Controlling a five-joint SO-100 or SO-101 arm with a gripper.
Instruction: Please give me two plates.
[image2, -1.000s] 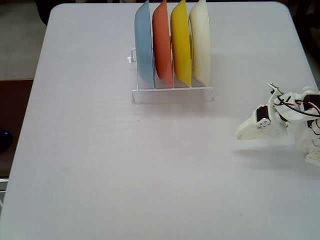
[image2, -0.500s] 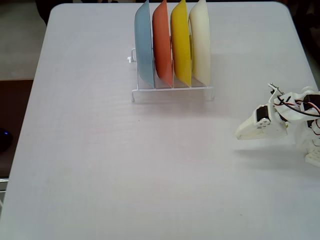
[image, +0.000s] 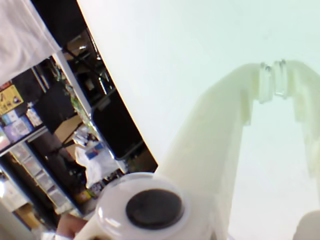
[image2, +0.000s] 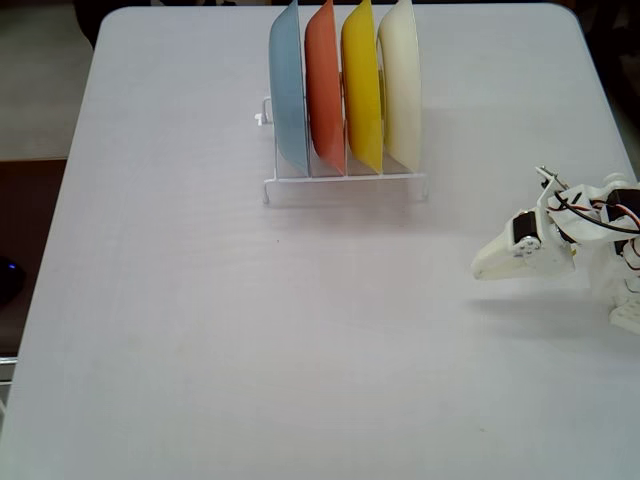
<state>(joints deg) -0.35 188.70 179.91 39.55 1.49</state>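
Fixed view: white table (image2: 200, 330), a white wire rack (image2: 345, 185) near the far edge holding four plates on edge, side by side. From the view's left: blue plate (image2: 287, 95), orange plate (image2: 324, 90), yellow plate (image2: 361, 88), cream plate (image2: 401, 88). The two wanted ones (yellow and cream) sit in the two right-hand slots, next to each other, upright with a slight lean. Arm (image2: 590, 225) is folded low at the right edge of the table, well apart from the rack, wires showing on top. Gripper (image2: 482, 268) points left across the table, low over the surface, nothing in it.

Wrist view: gripper (image: 274, 75) fills the right half, cream-coloured, fingers (image: 230, 115) arching up to meet at the tips. Tips are together, touching or nearly so, with an open arch below them and nothing held. Pale table surface behind. Left side shows the table edge and dark room clutter (image: 45, 130), shelves and boxes (blurry). No plates visible here.
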